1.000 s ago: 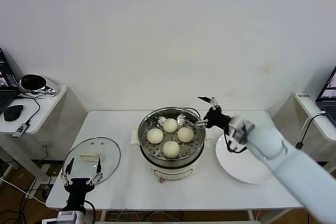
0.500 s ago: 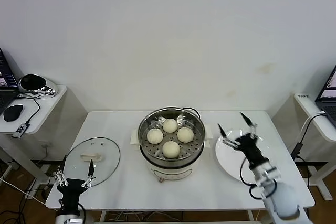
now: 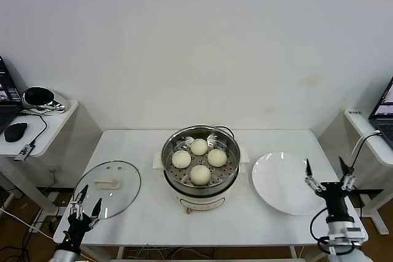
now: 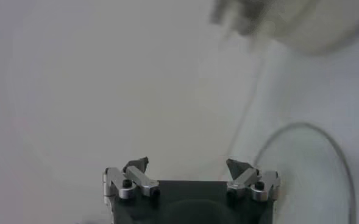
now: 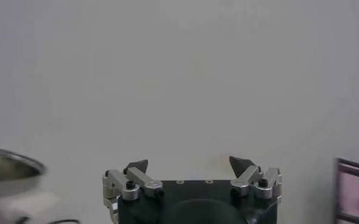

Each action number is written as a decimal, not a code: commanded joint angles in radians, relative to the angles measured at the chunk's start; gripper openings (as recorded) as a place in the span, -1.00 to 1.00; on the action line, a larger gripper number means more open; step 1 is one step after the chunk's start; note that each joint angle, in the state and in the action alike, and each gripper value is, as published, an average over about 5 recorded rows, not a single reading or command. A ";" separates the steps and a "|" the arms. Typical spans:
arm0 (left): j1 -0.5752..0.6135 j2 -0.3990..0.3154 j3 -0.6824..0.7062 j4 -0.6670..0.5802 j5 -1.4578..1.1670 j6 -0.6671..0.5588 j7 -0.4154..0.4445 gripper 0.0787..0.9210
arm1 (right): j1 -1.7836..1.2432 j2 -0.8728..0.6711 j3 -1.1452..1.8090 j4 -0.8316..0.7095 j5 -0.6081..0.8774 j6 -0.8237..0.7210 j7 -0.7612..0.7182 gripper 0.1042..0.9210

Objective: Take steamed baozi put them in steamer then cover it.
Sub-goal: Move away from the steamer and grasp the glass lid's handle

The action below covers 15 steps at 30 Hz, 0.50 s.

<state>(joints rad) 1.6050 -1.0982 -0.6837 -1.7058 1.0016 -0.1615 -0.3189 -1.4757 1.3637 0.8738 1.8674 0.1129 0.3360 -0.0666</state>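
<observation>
Four cream-white baozi (image 3: 199, 161) lie on the perforated tray of the steel steamer (image 3: 229, 145) at the table's middle. The glass cover (image 3: 107, 187) with its cream bar handle lies flat at the table's front left; its rim also shows in the left wrist view (image 4: 325, 152). My left gripper (image 3: 85, 203) is open and empty at the front left corner, just in front of the cover. My right gripper (image 3: 330, 172) is open and empty at the front right edge, beside the white plate. In each wrist view the gripper (image 4: 187, 164) (image 5: 189, 163) holds nothing.
An empty flat white plate (image 3: 284, 182) lies right of the steamer. A side table (image 3: 38, 124) with a mouse and a headset stands at the left. Another side table (image 3: 368, 133) with a laptop stands at the right. A blurred pot edge (image 5: 11, 161) shows in the right wrist view.
My right arm has pulled back from the steamer's rim, over the plate, down to the table's front right edge. My left gripper has sunk lower at the front left corner. The baozi have not moved.
</observation>
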 commanded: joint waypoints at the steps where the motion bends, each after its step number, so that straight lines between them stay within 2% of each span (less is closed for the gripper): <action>1: -0.174 0.086 0.030 0.213 0.228 0.004 0.001 0.77 | -0.046 0.055 0.086 -0.010 0.014 0.016 0.041 0.76; 15: -0.343 0.096 0.117 0.322 0.254 0.000 0.020 0.77 | -0.059 0.065 0.077 -0.006 0.038 0.015 0.039 0.76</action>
<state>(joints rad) 1.3924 -1.0250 -0.6160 -1.4834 1.1961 -0.1632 -0.3045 -1.5235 1.4136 0.9316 1.8589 0.1383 0.3500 -0.0375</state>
